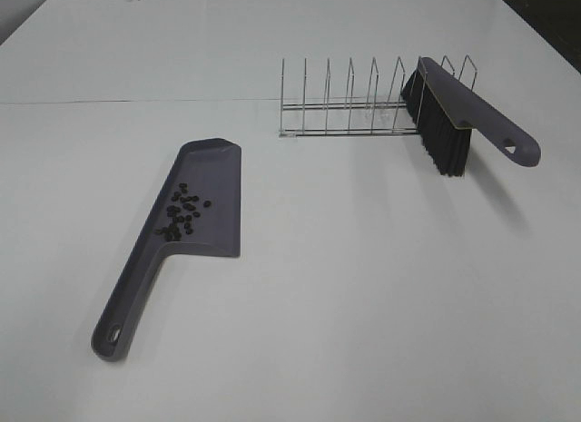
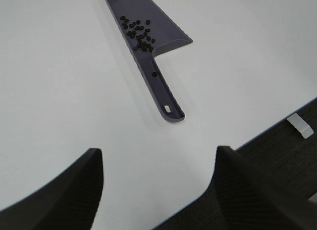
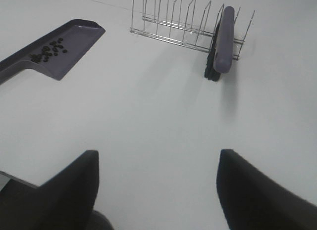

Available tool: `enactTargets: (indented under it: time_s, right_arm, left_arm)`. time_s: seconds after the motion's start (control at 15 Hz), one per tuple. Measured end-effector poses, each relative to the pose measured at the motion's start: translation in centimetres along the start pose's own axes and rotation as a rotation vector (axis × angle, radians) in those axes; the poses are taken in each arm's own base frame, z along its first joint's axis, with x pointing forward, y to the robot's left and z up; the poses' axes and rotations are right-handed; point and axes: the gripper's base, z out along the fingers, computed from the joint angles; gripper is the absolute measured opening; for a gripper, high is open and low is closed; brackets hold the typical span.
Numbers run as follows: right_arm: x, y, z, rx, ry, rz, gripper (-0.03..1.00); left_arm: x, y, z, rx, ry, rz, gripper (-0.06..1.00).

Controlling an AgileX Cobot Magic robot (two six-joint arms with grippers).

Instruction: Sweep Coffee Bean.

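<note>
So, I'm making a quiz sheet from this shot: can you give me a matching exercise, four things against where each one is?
Things:
1. coffee beans
2. brush
3. dustpan
4. wire rack

Places:
A. flat on the table, handle toward the camera in the exterior high view
B. leaning in the rack's right end
C. in the dustpan's tray
D. standing behind the dustpan, farther back

Pairs: 1-C, 2-B, 3-A, 4-D

- The left gripper [image 2: 158, 185] is hanging above the table with its jaws standing wide apart and nothing between them.
- Its two dark fingers [image 2: 74, 190] are showing at about 7 and 5 o'clock in the left wrist view.
- The right gripper [image 3: 156, 190] is hovering likewise, jaws spread and gripping nothing.
- Neither arm is showing in the exterior high view.
</note>
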Motion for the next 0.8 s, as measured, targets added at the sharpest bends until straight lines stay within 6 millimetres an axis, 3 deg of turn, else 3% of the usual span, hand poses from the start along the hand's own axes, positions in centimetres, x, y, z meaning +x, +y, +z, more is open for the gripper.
enactTargets:
  time_s: [0.8]
  right_arm:
    - [-0.04, 0.23, -0.02, -0.025, -0.007, -0.007, 0.59]
  left_arm:
    - [0.02, -0.08, 0.02, 0.009, 0.001, 0.020, 0.60]
